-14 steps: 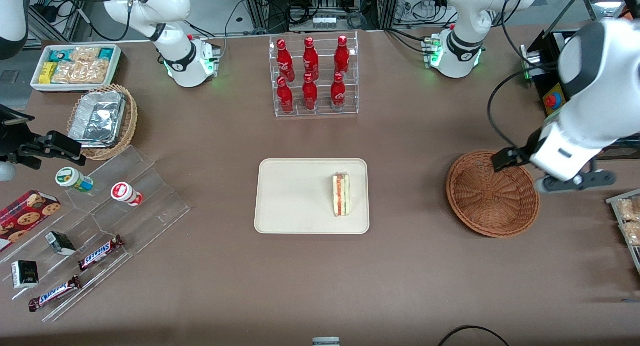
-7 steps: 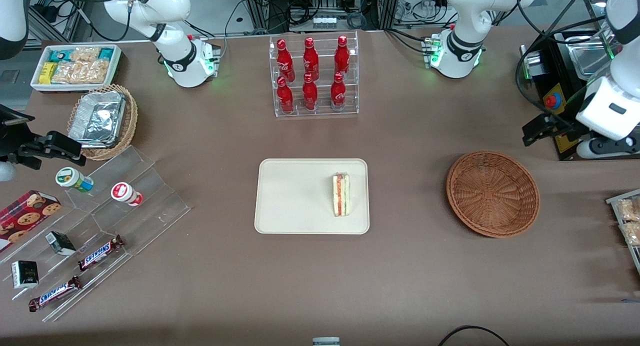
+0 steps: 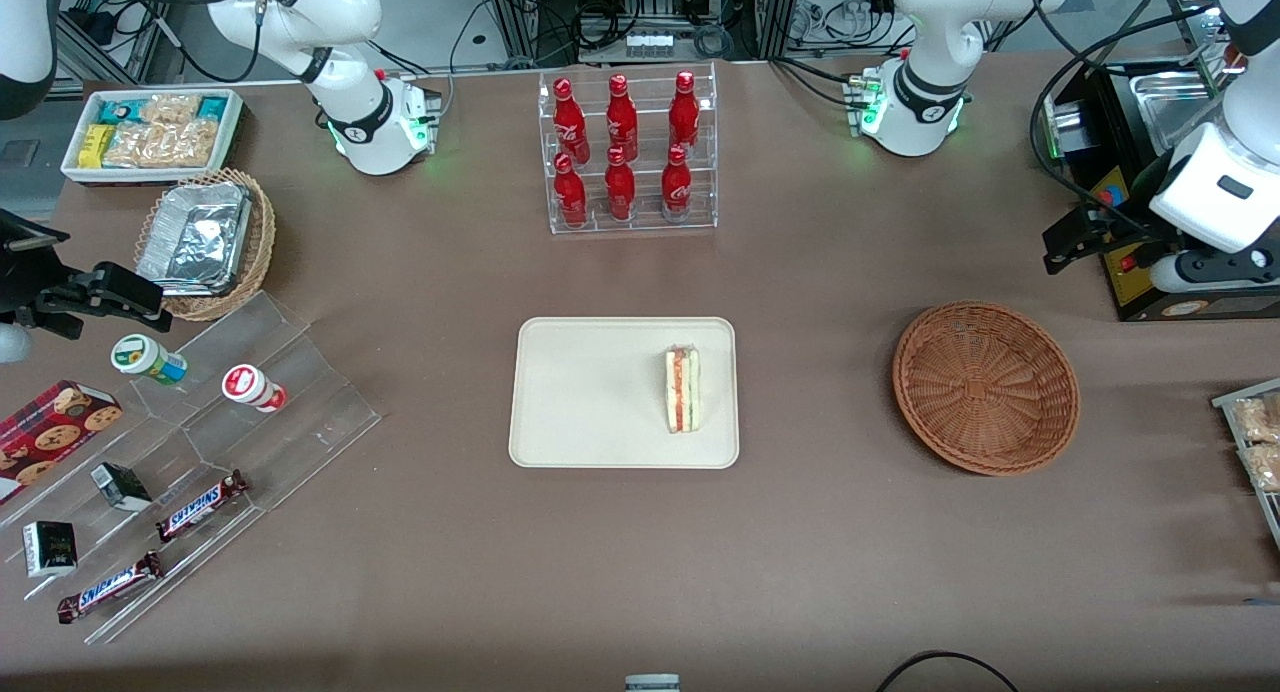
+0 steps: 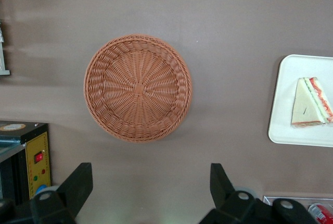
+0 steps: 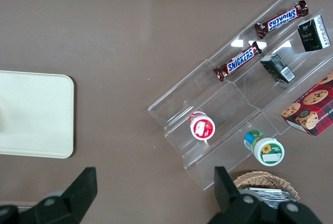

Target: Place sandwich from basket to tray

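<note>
The sandwich [image 3: 683, 389] lies on the cream tray [image 3: 590, 392], on the part of it nearest the basket; it also shows in the left wrist view [image 4: 311, 102] on the tray [image 4: 291, 114]. The reddish-brown wicker basket [image 3: 985, 387] is empty and also shows in the left wrist view [image 4: 138, 87]. My left gripper [image 3: 1205, 269] is open and empty. It hangs high above the table at the working arm's end, farther from the front camera than the basket. In the left wrist view the gripper [image 4: 150, 182] shows its jaws wide apart over bare table.
A clear rack of red bottles [image 3: 627, 152] stands farther from the front camera than the tray. A black box with a red button [image 3: 1130, 262] sits under my gripper. A tray of snack packets [image 3: 1255, 442] lies at the working arm's end. An acrylic shelf of snacks [image 3: 200, 452] lies toward the parked arm's end.
My gripper has moved off the basket, away from the front camera and toward the working arm's end. Sandwich, tray and basket have not moved.
</note>
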Available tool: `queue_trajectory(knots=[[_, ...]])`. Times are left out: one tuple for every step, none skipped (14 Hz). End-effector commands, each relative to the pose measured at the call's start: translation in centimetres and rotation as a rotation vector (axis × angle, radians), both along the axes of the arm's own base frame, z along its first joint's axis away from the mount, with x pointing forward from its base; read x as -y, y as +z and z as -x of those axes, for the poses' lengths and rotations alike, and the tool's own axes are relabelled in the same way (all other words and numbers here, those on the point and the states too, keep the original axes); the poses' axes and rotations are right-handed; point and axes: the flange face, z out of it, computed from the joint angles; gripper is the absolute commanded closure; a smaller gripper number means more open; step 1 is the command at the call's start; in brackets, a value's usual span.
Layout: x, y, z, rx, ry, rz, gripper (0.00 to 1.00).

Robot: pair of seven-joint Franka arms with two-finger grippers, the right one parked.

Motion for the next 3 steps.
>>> queue_trajectory(knots=[[-0.02,0.66,0.58,-0.012,0.015,-0.014,0.00],[-0.12,0.67,0.57,-0.011,0.016,-0.015,0.00],[-0.12,0.58,0.53,-0.013,0.015,-0.015,0.00]])
